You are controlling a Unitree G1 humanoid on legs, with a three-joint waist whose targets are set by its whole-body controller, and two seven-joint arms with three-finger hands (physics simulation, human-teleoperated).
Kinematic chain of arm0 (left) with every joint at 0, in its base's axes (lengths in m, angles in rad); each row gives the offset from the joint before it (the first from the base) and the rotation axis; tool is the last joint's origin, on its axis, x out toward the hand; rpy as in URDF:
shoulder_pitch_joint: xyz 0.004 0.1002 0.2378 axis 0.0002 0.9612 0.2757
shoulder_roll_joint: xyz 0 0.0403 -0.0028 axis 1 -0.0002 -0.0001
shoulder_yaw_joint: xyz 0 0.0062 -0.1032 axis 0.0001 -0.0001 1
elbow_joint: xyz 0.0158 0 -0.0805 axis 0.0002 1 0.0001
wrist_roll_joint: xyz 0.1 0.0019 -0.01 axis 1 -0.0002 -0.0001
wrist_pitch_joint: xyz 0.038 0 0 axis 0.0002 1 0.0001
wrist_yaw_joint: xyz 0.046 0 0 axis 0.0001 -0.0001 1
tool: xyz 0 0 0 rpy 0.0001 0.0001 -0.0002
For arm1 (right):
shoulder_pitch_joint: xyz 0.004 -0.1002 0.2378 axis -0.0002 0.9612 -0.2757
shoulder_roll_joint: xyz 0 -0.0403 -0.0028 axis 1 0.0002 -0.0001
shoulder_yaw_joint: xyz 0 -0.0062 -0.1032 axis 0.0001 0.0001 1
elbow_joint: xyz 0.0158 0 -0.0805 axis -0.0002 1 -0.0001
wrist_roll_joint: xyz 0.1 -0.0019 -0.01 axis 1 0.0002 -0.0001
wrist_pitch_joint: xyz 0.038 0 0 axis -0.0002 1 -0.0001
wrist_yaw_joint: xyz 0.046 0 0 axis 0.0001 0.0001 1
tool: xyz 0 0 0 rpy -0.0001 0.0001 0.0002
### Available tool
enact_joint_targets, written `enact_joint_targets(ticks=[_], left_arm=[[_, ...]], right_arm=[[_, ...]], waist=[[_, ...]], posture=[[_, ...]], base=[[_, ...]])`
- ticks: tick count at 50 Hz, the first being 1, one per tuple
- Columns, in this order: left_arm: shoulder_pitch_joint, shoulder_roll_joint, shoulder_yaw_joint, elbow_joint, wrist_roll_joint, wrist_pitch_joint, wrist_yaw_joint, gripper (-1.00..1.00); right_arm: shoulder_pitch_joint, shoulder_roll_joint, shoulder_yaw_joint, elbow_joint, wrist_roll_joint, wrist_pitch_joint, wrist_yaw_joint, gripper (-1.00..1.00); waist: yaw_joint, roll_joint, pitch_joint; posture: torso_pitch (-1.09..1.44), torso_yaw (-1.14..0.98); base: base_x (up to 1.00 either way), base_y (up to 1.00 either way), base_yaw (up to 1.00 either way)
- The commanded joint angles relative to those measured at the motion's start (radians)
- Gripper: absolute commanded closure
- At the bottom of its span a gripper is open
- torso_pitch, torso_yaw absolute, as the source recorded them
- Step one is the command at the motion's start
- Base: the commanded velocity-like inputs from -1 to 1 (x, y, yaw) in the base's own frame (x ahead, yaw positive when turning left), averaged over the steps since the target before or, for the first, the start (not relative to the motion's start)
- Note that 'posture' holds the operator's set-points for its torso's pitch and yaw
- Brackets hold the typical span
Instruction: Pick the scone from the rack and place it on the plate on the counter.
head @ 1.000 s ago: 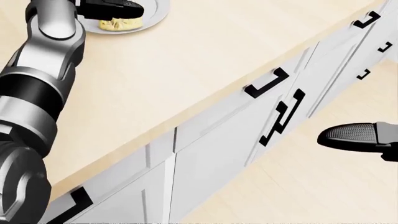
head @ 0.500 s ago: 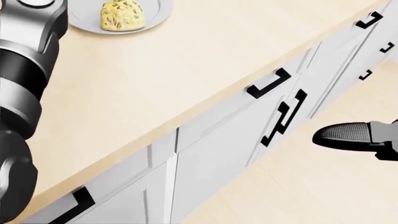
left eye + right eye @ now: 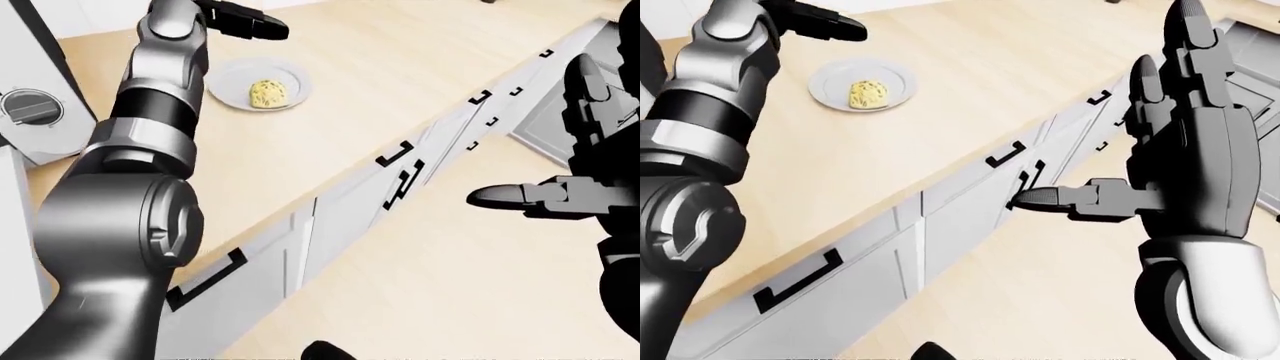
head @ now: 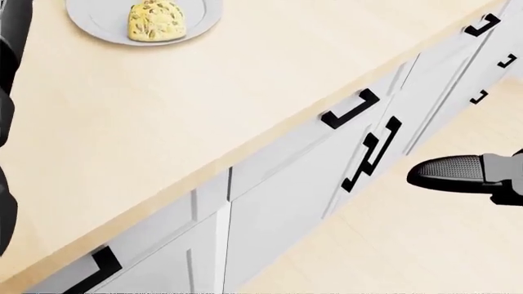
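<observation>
The yellow scone [image 3: 266, 93] lies on the grey plate [image 3: 290, 76] on the pale wooden counter [image 4: 196, 104], near the top of the left-eye view. My left hand [image 3: 250, 22] hovers above and to the left of the plate, fingers straight and open, holding nothing. My right hand [image 3: 1180, 142] is raised over the floor at the right, fingers spread and open, empty. In the head view the scone [image 4: 155, 20] sits at the top left and only one fingertip [image 4: 449, 171] of my right hand shows.
White cabinet drawers with black handles [image 4: 351, 109] run below the counter edge. A white appliance with a round dial [image 3: 30, 109] stands at the left. Pale wood floor [image 3: 450, 285] lies to the right of the cabinets.
My left hand has let go of the scone and lifted away from the plate; the arm has drawn out of the head view to the left. The scone stays on the plate.
</observation>
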Motion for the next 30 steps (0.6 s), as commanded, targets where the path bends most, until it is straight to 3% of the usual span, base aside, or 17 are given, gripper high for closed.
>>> enact_joint_targets(ticks=[1, 9, 15, 22, 30], left_arm=[[-0.057, 0.011, -0.009, -0.069, -0.019, -0.007, -0.027, -1.0], [-0.018, 0.024, -0.037, -0.208, -0.054, 0.079, -0.052, -1.0], [0.096, 0.032, -0.047, -0.519, -0.088, 0.255, -0.07, -1.0], [0.31, 0.031, -0.039, -1.002, -0.127, 0.518, -0.065, -1.0], [0.351, 0.067, -0.021, -1.296, -0.157, 0.735, -0.061, -1.0]], right_arm=[[-0.018, -0.012, -0.013, -0.01, -0.013, -0.022, -0.006, -1.0], [-0.031, 0.024, 0.005, -0.01, -0.062, -0.01, 0.027, -1.0], [-0.055, 0.063, 0.025, -0.01, -0.119, 0.01, 0.068, -1.0], [-0.043, 0.055, 0.028, -0.01, -0.105, -0.006, 0.055, -1.0], [-0.045, 0.063, 0.039, -0.01, -0.118, -0.008, 0.056, -1.0]], waist=[[-0.001, 0.006, -0.038], [-0.004, 0.005, -0.062], [-0.012, 0.012, -0.065], [-0.02, 0.022, -0.058], [-0.028, 0.028, -0.048]], posture=[[0.18, -0.95], [0.14, -0.95], [0.14, -0.95], [0.14, -0.95], [0.14, -0.95]], base=[[0.0, 0.0, 0.0], [0.0, 0.0, 0.0], [0.0, 0.0, 0.0], [0.0, 0.0, 0.0], [0.0, 0.0, 0.0]])
